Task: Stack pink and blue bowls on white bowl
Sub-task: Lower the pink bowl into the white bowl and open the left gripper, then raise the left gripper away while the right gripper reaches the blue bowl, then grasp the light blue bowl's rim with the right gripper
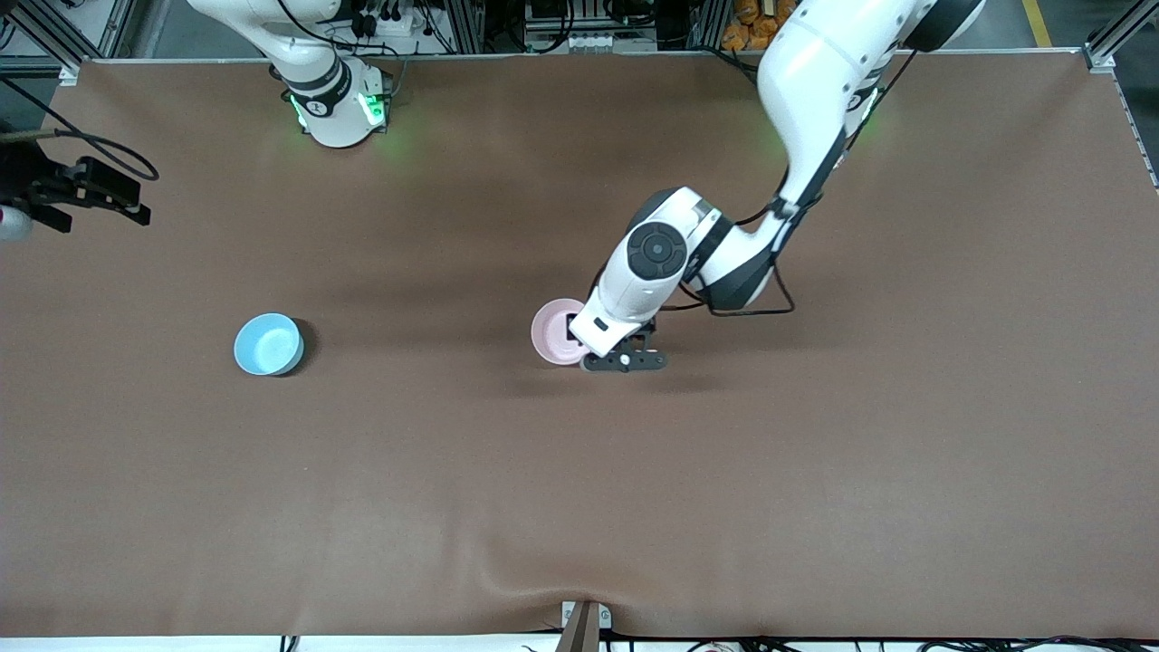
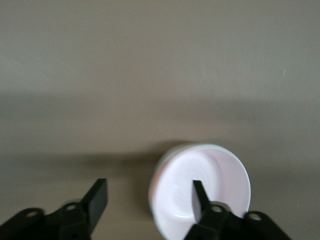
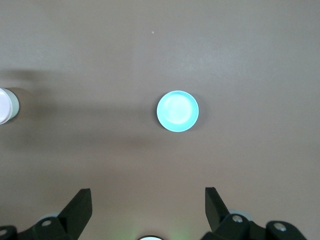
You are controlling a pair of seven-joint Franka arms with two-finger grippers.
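Note:
The pale pink bowl [image 1: 552,331] sits upright mid-table. My left gripper [image 1: 605,351] is low over its rim on the left arm's side. In the left wrist view the gripper [image 2: 149,192] is open, with one finger [image 2: 199,197] over the inside of the pink bowl [image 2: 215,175] and the other finger [image 2: 97,197] over bare table outside it. The sky blue bowl [image 1: 268,344] stands alone toward the right arm's end. My right gripper [image 3: 147,197] is open and empty, high above the blue bowl [image 3: 177,111], and shows at the edge of the front view. No white bowl shows.
The brown mat [image 1: 815,471] covers the whole table. My right gripper with its cables [image 1: 81,190] juts in at the right arm's end. The pink bowl also shows at the edge of the right wrist view [image 3: 5,106]. A small clamp [image 1: 584,623] sits at the table's near edge.

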